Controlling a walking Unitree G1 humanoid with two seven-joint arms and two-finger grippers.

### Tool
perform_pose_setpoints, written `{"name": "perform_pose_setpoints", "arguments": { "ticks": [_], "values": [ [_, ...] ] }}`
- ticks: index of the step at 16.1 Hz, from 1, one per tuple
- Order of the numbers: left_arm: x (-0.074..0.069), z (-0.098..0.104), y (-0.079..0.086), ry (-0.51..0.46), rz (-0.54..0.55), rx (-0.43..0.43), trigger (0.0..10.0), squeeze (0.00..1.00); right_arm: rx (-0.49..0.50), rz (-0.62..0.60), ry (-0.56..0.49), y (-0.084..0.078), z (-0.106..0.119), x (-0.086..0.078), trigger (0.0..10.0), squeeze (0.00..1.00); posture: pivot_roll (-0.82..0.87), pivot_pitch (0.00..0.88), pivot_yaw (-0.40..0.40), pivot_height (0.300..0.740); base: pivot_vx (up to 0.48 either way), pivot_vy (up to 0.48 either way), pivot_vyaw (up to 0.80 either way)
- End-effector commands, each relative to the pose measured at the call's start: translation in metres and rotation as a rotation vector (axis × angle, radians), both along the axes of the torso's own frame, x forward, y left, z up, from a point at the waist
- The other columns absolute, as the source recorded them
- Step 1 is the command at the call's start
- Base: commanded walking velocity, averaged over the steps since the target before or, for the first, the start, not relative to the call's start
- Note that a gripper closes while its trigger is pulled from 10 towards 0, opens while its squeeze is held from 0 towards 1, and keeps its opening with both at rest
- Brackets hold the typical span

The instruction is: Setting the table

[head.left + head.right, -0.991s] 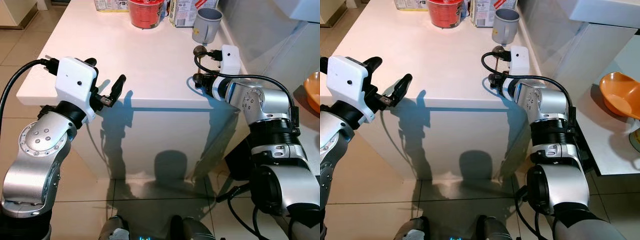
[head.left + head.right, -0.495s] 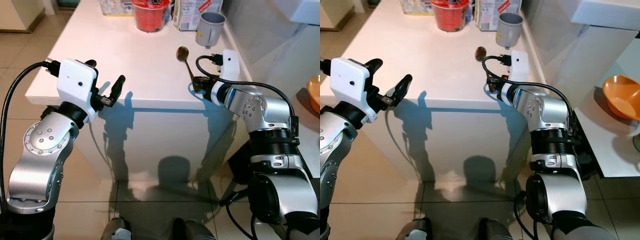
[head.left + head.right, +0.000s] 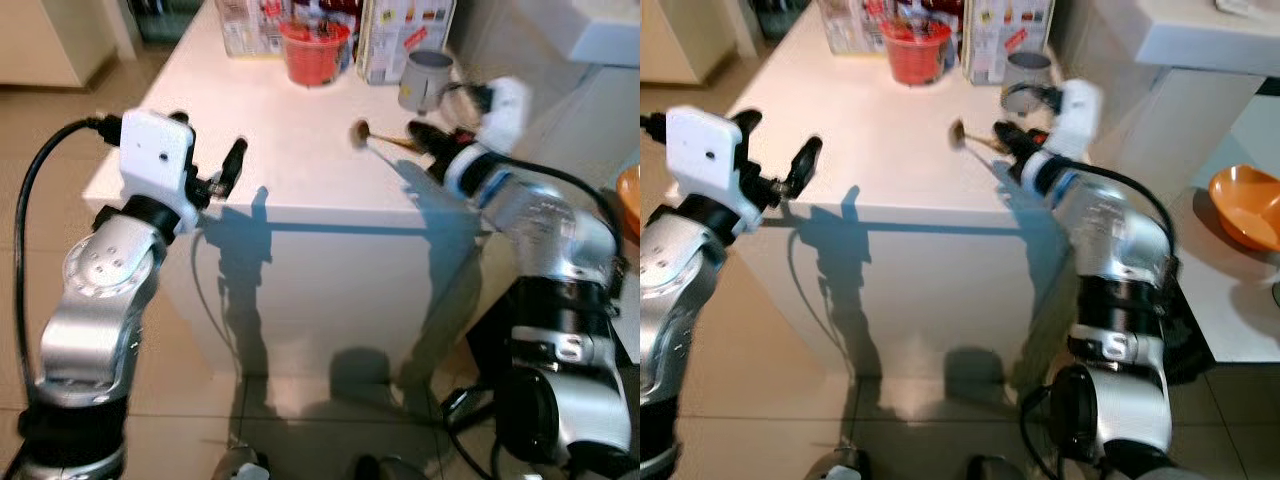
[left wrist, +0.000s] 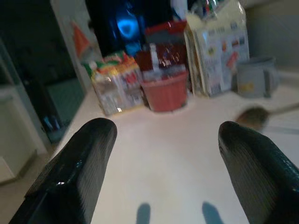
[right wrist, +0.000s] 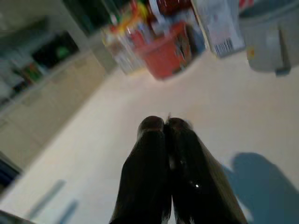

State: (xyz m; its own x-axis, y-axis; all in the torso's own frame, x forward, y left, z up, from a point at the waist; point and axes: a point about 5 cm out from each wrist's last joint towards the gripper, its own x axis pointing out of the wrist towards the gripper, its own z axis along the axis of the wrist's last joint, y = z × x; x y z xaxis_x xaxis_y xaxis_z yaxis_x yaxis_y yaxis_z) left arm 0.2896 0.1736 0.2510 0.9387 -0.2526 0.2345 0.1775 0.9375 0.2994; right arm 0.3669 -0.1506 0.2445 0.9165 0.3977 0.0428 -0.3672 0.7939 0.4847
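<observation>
A brown spoon (image 3: 372, 138) hangs just over the white table (image 3: 290, 170), its bowl pointing to my left. My right gripper (image 3: 420, 135) is shut on the spoon's handle, close in front of the grey mug (image 3: 425, 78). In the right wrist view its two fingers (image 5: 154, 158) are pressed together above the tabletop. My left gripper (image 3: 210, 150) is open with nothing in it, at the table's near left edge. From the left wrist view the spoon (image 4: 254, 116) lies ahead to the right, beyond the right finger.
A red cup (image 3: 315, 50) and food cartons (image 3: 400, 35) stand along the table's far edge beside the mug. An orange bowl (image 3: 1245, 205) sits on a lower counter to my right. A white cabinet rises at the back right.
My right gripper has swung up and toward the mug, turning the spoon from pointing away to pointing left. The camera view has shifted; my left gripper holds its place.
</observation>
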Motion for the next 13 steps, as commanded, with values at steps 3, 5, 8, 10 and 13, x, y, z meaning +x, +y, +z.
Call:
{"name": "perform_pose_setpoints", "arguments": {
  "ticks": [3,5,8,10,13],
  "values": [
    [0.006,-0.003,-0.008,-0.005,0.001,-0.035,10.0,0.0,0.14,-0.015,-0.047,-0.022,0.001,-0.013,0.0,0.0,0.02,0.0,-0.006,0.74,0.0,0.0,0.0],
    [0.008,-0.005,-0.01,-0.001,0.005,-0.041,10.0,0.0,0.152,-0.025,-0.047,-0.025,-0.001,-0.016,0.0,0.0,0.02,0.0,-0.004,0.74,0.0,0.0,0.0],
    [0.012,-0.008,-0.02,0.003,-0.001,-0.068,10.0,0.0,0.147,-0.097,0.028,-0.023,-0.025,-0.016,0.0,0.0,0.02,0.0,-0.011,0.74,0.0,0.0,0.0],
    [0.012,-0.008,-0.021,-0.004,0.009,-0.079,10.0,0.0,0.247,-0.149,0.073,-0.021,-0.031,-0.01,0.0,0.0,0.03,0.0,-0.021,0.74,0.0,0.0,0.0],
    [0.013,-0.008,-0.018,-0.014,0.032,-0.088,10.0,0.0,0.399,-0.206,0.112,-0.026,-0.034,-0.003,0.0,0.0,0.03,0.0,-0.028,0.74,0.0,0.0,0.0]
  ]
}}
